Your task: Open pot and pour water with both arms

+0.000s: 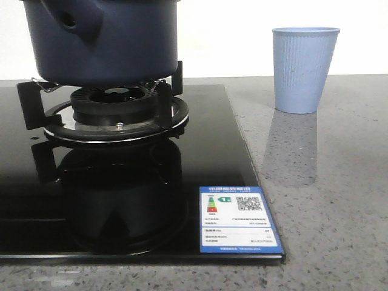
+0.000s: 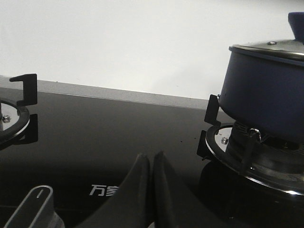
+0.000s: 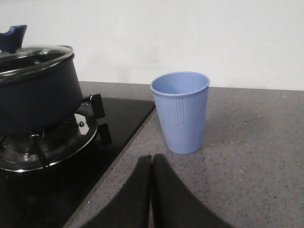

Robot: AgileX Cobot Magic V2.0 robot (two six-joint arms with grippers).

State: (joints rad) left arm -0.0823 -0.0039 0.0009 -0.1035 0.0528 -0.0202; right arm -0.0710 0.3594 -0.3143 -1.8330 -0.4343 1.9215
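One label [image 1: 238, 219] on hob [image 1: 121, 200]; one lidded pot [image 1: 103, 39]; one cup [image 1: 302, 68].

Dark navy pot [image 1: 103, 39] sits upright on the burner's black supports, thick handle stub with its hole facing forward-left — glass lid [image 3: 33, 57] on, blue knob up top. Contents, hard to say — nothing visible inside.

Open counter lies between the pot [image 1: 103, 39] and cup [image 1: 302, 70].

navy pot [image 1: 103, 42]; pale blue ribbed cup [image 1: 303, 70]; black cooktop [image 1: 121, 200].
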